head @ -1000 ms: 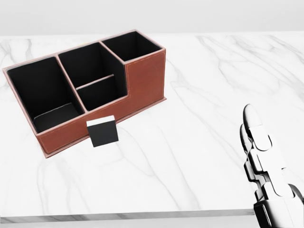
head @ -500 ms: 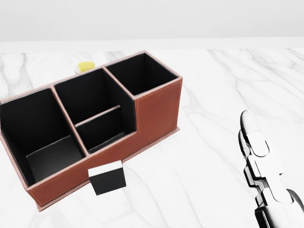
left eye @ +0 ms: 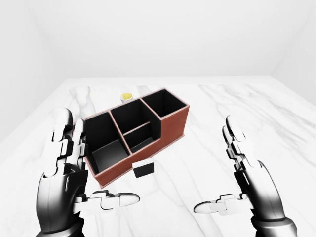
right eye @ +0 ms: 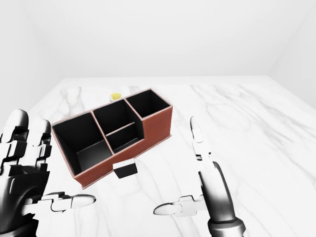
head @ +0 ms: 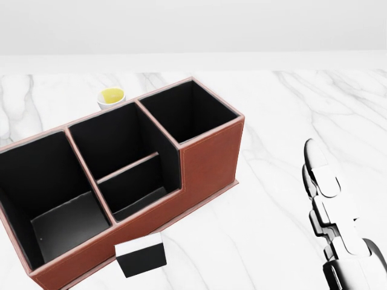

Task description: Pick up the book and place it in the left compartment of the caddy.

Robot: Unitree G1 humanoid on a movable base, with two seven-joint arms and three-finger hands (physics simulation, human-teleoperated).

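While both eye views show it, left hand (left eye: 66, 185) escapes head view.

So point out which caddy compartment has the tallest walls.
The right-end compartment of the caddy, in the head view: its brown wall steps up above the other compartments.

The table (head: 290, 109) looks like polished white marble with soft grey veins, smooth and faintly glossy. The caddy (head: 208, 157) has a reddish-brown outer skin with a fine leather-like grain and a paler edge trim; its inside walls are matt black. The book (head: 141, 255) is matt black with a plain white top. Both hands (left eye: 66, 168) (left eye: 247, 182) are smooth, shiny metal-like shells of silver and dark grey. The small cup (head: 111, 97) looks glazed white, holding glossy yellow.
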